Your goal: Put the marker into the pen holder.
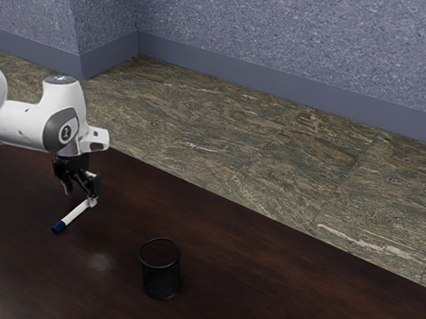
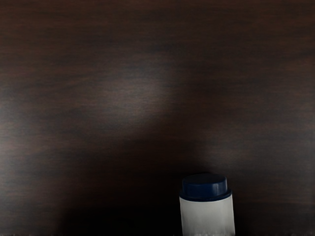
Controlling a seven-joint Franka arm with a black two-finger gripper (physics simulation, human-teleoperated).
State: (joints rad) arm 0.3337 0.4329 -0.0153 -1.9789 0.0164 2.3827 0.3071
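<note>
So the black pincer (image 1: pixel 81 194) is hanging low, and I can't tell if its two fingers are clamped on anything. The marker (image 1: pixel 76 215) is right under it, plain end at the fingertip on the exterior view's right, blue cap (image 1: pixel 58 227) pointing to the near left. Can't tell if it's flat on the table (image 1: pixel 276 272) or a bit tilted.

I'd call this the grab, with the drop-off still to do. My advice: keep the squeeze gentle and lift straight up. Holding just the tail end could let it swing or roll. After that, stand it upright, clear the rim and let go over the middle of the cup.

Stuff-wise, the marker is a smooth white tube, and its cap has a stepped collar. The pen holder (image 1: pixel 160 281) is a round black cup, looks like mesh, upright to the exterior view's right and nearer. Table's dark streaky wood with a soft shine. Further out: rounded glossy white arm (image 1: pixel 23 123), veined stone-look floor (image 1: pixel 276 160), speckled blue-grey wall (image 1: pixel 295 28).
</note>
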